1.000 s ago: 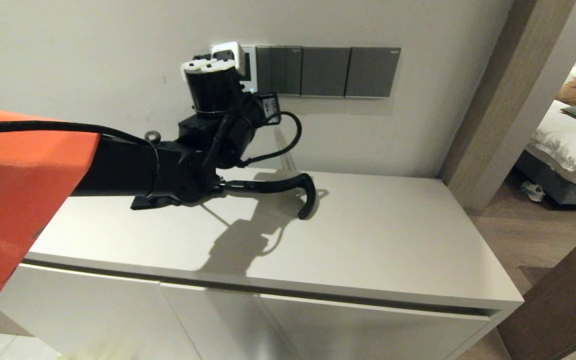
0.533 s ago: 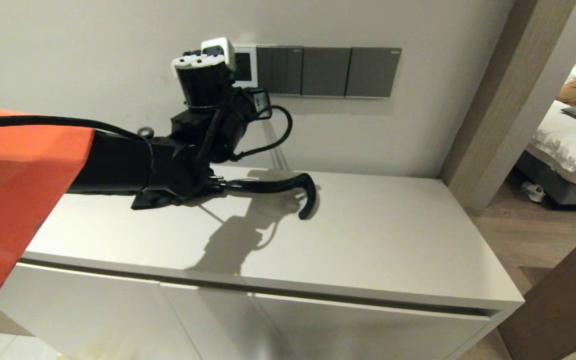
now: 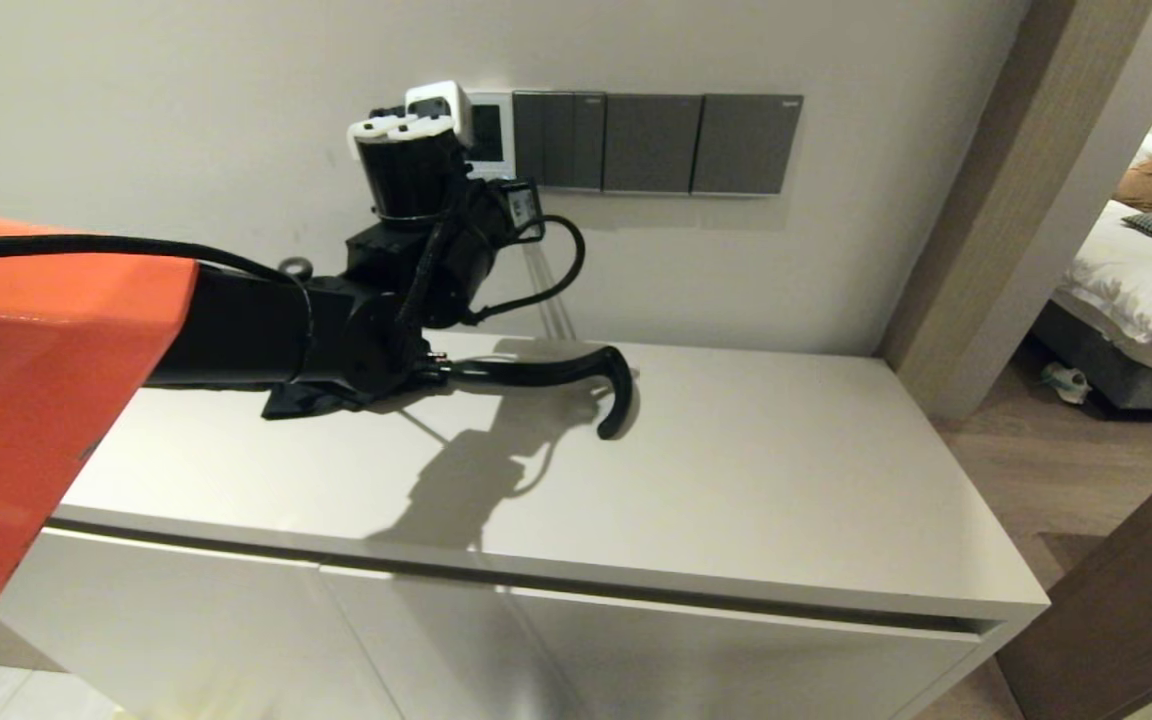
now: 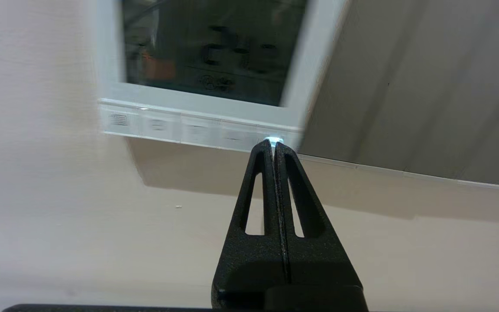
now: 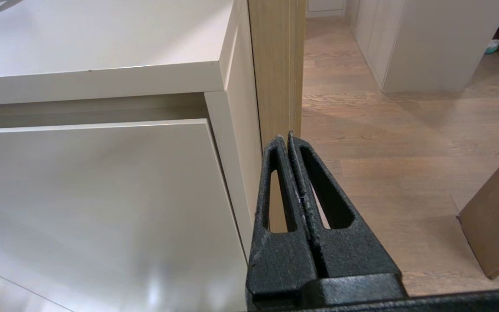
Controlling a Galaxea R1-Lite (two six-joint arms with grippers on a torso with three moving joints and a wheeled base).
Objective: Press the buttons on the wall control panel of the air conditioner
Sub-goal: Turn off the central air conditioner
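Observation:
The white wall control panel is on the wall, half hidden behind my raised left wrist. In the left wrist view its frame surrounds a dark screen with faint digits. The row of pale buttons runs along its bottom edge. My left gripper is shut and empty. Its tips are at the rightmost button, where a small pale-blue light glows; I cannot tell whether they touch it. My right gripper is shut and empty, parked low beside the cabinet.
Three dark grey switch plates sit right of the panel. A white cabinet top lies below the arm, with a black curved handle lying on it. A wooden door frame and a bedroom lie to the right.
My left wrist has shifted a little to the left along the wall, uncovering more of the panel's screen. In the last half second it has hardly moved.

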